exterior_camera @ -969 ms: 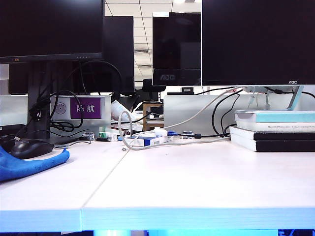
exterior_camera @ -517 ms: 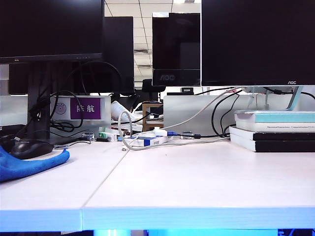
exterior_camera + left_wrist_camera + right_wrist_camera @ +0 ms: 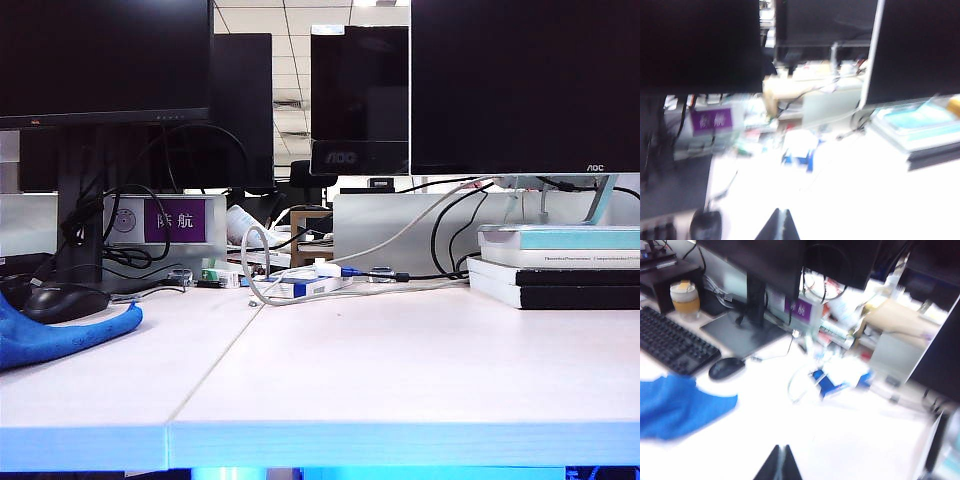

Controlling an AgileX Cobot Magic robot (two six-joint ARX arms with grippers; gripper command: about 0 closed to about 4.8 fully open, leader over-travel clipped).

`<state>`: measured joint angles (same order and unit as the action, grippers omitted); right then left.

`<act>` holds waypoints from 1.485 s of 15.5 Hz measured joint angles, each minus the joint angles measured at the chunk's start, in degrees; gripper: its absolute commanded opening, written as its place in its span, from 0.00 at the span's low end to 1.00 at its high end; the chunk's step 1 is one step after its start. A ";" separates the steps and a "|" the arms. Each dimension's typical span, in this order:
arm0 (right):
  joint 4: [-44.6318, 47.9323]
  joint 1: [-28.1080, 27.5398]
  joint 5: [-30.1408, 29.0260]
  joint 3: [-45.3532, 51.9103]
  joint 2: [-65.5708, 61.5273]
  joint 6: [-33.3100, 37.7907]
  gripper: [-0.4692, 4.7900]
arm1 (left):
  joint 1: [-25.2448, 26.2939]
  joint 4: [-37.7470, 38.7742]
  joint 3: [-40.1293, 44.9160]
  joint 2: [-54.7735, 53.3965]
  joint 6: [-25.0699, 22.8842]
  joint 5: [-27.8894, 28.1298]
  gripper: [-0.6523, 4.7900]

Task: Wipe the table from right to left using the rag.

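Observation:
The blue rag lies crumpled at the far left of the pale table, just in front of a black mouse. Neither arm shows in the exterior view. In the right wrist view the rag rests on the table well away from my right gripper, whose dark fingertips are pressed together with nothing between them. My left gripper is shut and empty too, raised above bare table; the rag is out of that view.
Monitors stand along the back, with a cable bundle and blue-and-white plugs in the middle. Stacked books sit at the back right. A keyboard and mouse lie beside the rag, and a cup stands behind them.

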<state>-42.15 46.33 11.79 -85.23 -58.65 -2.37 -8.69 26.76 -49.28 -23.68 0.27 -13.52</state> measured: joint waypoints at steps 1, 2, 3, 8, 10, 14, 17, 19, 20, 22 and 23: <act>2.40 0.00 0.04 4.33 2.34 0.61 0.08 | 0.02 -1.05 1.77 0.28 -0.02 0.52 0.11; 8.90 -0.02 0.50 13.68 7.65 1.14 0.08 | 0.00 -3.37 5.46 0.37 0.00 0.70 0.11; 12.90 -0.02 1.11 19.67 10.80 1.14 0.08 | 0.00 -4.70 7.89 0.37 0.26 0.72 0.11; 20.79 -0.90 12.07 55.58 30.47 1.05 0.15 | 0.00 -18.29 24.30 0.39 1.09 2.49 0.11; 20.68 -0.94 17.18 60.17 33.03 1.05 0.16 | 0.00 -19.08 27.43 0.39 2.45 4.20 0.11; 20.02 -0.72 17.44 65.11 36.65 1.44 0.16 | 0.00 -25.79 34.69 0.11 5.60 4.83 0.11; 19.65 -0.68 16.61 66.27 36.94 1.46 0.16 | 0.00 -32.06 38.62 0.11 5.77 7.37 0.11; 19.67 -0.68 16.59 66.25 36.96 1.46 0.16 | 0.00 -36.15 41.88 0.11 5.79 8.17 0.11; 19.67 -0.68 16.59 66.25 36.96 1.46 0.16 | 0.00 -36.92 42.53 0.11 5.79 8.17 0.11; 19.65 -0.68 16.59 66.25 37.00 1.46 0.16 | 0.11 -38.58 46.42 6.58 5.57 8.22 0.11; 19.69 -0.68 16.59 66.25 37.07 1.46 0.16 | 6.23 -31.36 48.81 14.47 1.92 8.59 0.11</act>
<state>-22.46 45.65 28.38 -18.98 -21.58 -0.91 -2.46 -4.60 -0.47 -9.21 2.20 -4.93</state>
